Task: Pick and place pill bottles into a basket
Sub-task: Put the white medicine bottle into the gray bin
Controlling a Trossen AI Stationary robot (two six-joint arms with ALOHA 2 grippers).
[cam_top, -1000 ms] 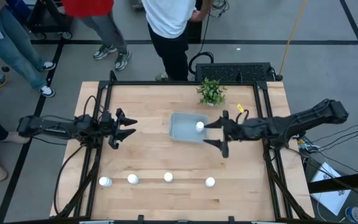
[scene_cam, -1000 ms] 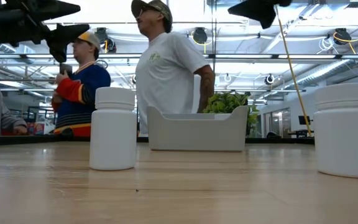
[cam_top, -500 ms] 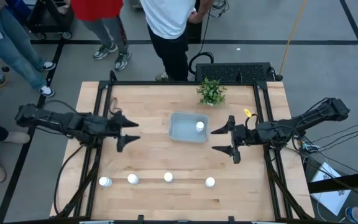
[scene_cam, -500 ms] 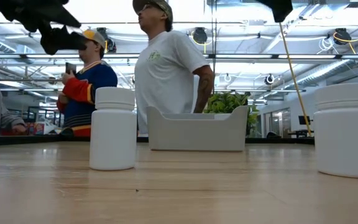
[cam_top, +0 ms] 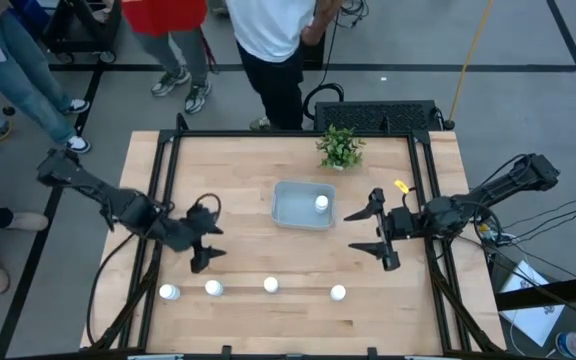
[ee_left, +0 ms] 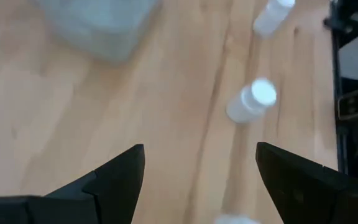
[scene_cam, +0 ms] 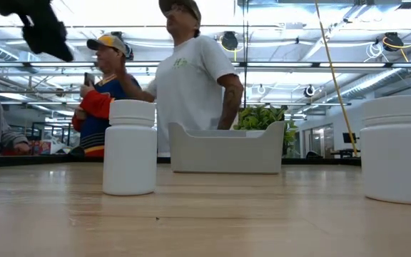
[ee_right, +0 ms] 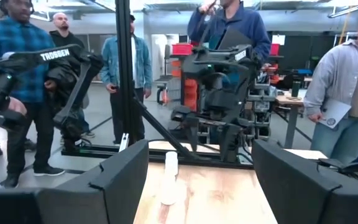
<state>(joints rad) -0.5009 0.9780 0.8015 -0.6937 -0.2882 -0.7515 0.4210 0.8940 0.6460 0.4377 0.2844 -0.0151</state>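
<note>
One pill bottle already stands inside the basket, near its right end, and the basket sits mid-table just below the small plant. Four more bottles stand in a row along the table's front edge — one at the far left, the next just beside it, a third near the middle and a fourth to the right.

The left gripper hangs with its fingers spread wide and nothing in them, above and a little behind the two leftmost bottles. The right gripper is likewise spread and empty, to the right of the basket and apart from every bottle.

The likely trouble is with that close left pair: a wide-open finger coming down on one bottle could clip its neighbour and tip it, and a tipped bottle may roll off the front edge. The bottles are small and light — an off-centre squeeze could squirt one sideways.
</note>
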